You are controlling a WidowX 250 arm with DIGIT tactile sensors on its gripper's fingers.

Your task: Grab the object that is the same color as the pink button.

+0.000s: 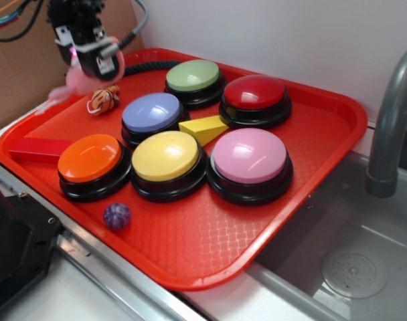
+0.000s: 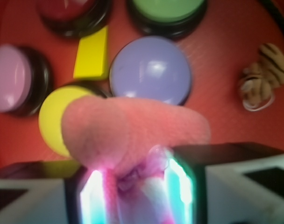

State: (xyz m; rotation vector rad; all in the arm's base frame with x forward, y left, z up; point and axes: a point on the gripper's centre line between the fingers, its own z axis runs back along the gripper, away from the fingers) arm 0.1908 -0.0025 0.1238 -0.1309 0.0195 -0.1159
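Six dome buttons fill a red tray (image 1: 310, 200) while the gripper (image 1: 96, 57) holds the pink plush toy (image 1: 73, 80) in the upper left of the exterior frame.

Largest is the tray, lying beside a steel sink (image 1: 351, 267) at lower right. On it sit the pink button (image 1: 249, 157) right of centre, then the yellow button (image 1: 166, 157), orange button (image 1: 90, 159), lavender-blue button (image 1: 152, 112), red button (image 1: 254, 93) and green button (image 1: 193, 75). A yellow wedge block (image 1: 205, 128) lies between them, a red block (image 1: 36, 148) at the left edge. Smaller still, the tiger plush (image 1: 104, 99) lies just below the gripper, and a purple ball (image 1: 116, 216) rests near the front. The wrist view shows the jaws closed around the toy (image 2: 132, 133), lifted above the tray.
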